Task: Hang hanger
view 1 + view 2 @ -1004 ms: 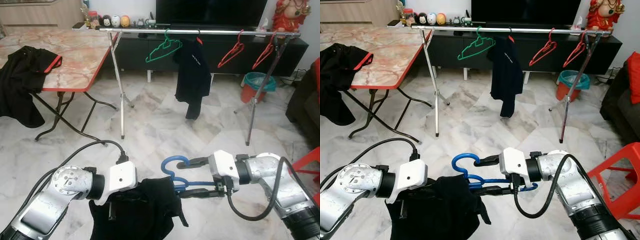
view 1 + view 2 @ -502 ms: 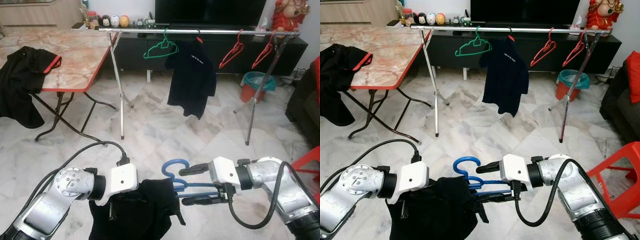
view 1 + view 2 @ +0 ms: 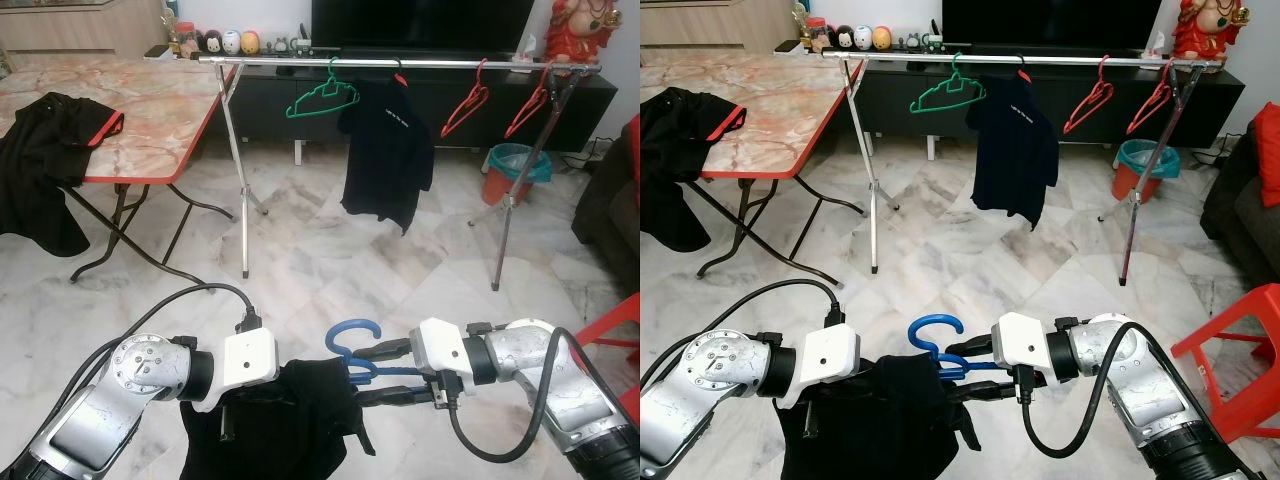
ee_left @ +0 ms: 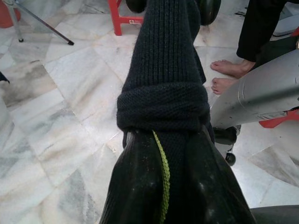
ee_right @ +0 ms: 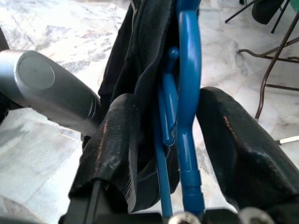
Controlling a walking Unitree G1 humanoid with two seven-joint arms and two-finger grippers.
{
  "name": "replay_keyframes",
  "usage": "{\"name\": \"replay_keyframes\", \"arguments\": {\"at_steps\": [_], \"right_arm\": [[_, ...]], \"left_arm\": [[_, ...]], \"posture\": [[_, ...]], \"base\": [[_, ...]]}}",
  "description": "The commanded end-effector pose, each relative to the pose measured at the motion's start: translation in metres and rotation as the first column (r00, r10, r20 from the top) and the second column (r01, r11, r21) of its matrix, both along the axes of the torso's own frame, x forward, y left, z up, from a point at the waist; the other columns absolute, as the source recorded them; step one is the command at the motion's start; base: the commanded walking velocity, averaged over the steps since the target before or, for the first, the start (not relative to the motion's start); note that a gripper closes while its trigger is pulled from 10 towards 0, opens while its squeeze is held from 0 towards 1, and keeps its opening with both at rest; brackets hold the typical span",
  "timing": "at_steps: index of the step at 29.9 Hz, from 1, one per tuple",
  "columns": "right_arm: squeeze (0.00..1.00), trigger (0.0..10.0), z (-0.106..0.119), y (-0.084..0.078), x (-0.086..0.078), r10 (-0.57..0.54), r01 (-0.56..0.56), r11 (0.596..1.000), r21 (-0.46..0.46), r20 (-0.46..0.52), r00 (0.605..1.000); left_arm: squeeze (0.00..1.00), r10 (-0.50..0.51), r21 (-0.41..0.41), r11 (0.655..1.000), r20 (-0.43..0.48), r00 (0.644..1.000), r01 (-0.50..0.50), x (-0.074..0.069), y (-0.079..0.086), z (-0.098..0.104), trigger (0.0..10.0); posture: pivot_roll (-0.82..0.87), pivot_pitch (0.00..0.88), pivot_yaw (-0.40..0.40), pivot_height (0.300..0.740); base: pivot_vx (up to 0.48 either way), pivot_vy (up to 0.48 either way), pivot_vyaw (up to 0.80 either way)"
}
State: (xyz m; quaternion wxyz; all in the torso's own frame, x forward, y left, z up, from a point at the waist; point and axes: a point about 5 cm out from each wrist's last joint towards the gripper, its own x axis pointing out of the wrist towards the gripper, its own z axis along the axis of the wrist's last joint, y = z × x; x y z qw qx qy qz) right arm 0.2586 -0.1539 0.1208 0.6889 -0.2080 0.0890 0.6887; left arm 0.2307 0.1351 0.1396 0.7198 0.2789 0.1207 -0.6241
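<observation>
Low above the marble floor (image 3: pixel 330 255), well in front of the clothes rail (image 3: pixel 400 63), both grippers met at one black garment (image 3: pixel 285 425) and a blue hanger (image 3: pixel 352 350).

Right gripper (image 3: pixel 375 372): fingers set either side of the blue hanger's neck, one above and one below its bar in the head views. In the right wrist view the hanger (image 5: pixel 187 107) ran between the two black fingers (image 5: pixel 238 144) with a fold of black cloth beside it; the fingers stood open around it, not clenched on the hanger. The hook curved upward just beyond the fingertips, on the side toward the rail.

Left gripper (image 3: pixel 855 400): buried in the black garment, which hung bunched below it. In the left wrist view the knitted cloth (image 4: pixel 163 93) was pinched between the two fingers (image 4: pixel 140 186), so this gripper was clamped on the garment.

On the rail itself hung a green hanger (image 3: pixel 322 98), a black shirt (image 3: pixel 388 150) just beside it, and two red hangers (image 3: pixel 462 103) farther along. Left of the rail stood a marble-topped table (image 3: pixel 150 110) carrying another black garment with red trim (image 3: pixel 50 150). A teal-lined bin (image 3: pixel 508 172) sat behind the rail's right leg.

A person's bare feet (image 4: pixel 224 77) appeared in the left wrist view.
</observation>
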Motion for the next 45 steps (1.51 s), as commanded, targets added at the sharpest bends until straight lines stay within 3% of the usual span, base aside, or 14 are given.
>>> {"name": "replay_keyframes", "arguments": {"at_steps": [1, 29, 36, 37, 45], "right_arm": [[0.0, 0.0, -0.003, 0.003, 0.0, 0.002, -0.002, 1.0, -0.019, 0.004, 1.0], [0.0, 0.0, -0.006, 0.007, 0.003, 0.009, -0.009, 0.999, -0.037, 0.013, 1.0], [0.0, 0.0, -0.007, 0.009, 0.007, -0.016, 0.017, 0.999, -0.03, 0.03, 0.999], [0.0, 0.0, -0.007, 0.01, 0.007, -0.019, 0.02, 0.999, -0.026, 0.032, 0.999], [0.0, 0.0, -0.007, 0.01, 0.009, -0.04, 0.041, 0.999, -0.014, 0.046, 0.998]], "left_arm": [[0.0, -0.02, -0.021, 1.0, 0.044, 0.999, 0.021, 0.003, -0.003, 0.009, 10.0], [0.0, -0.004, -0.064, 0.998, 0.058, 0.998, 0.008, 0.005, -0.005, 0.013, 10.0], [0.0, 0.026, -0.142, 0.99, 0.068, 0.997, -0.017, 0.009, -0.006, 0.02, 10.0], [1.0, 0.028, -0.162, 0.987, 0.06, 0.998, -0.018, 0.01, -0.006, 0.023, 10.0], [1.0, 0.031, -0.166, 0.986, 0.061, 0.998, -0.021, 0.012, -0.005, 0.025, 10.0]], "posture": [[0.09, 0.0, 0.005, 0.74], [0.1, 0.0, -0.002, 0.74], [0.1, 0.0, 0.0, 0.74], [0.1, 0.0, 0.002, 0.74], [0.1, 0.0, 0.006, 0.74]], "base": [[0.0, 0.0, 0.0], [0.0, 0.0, 0.0], [0.0, 0.0, 0.0], [0.0, 0.0, 0.0], [0.0, 0.0, 0.0]]}}
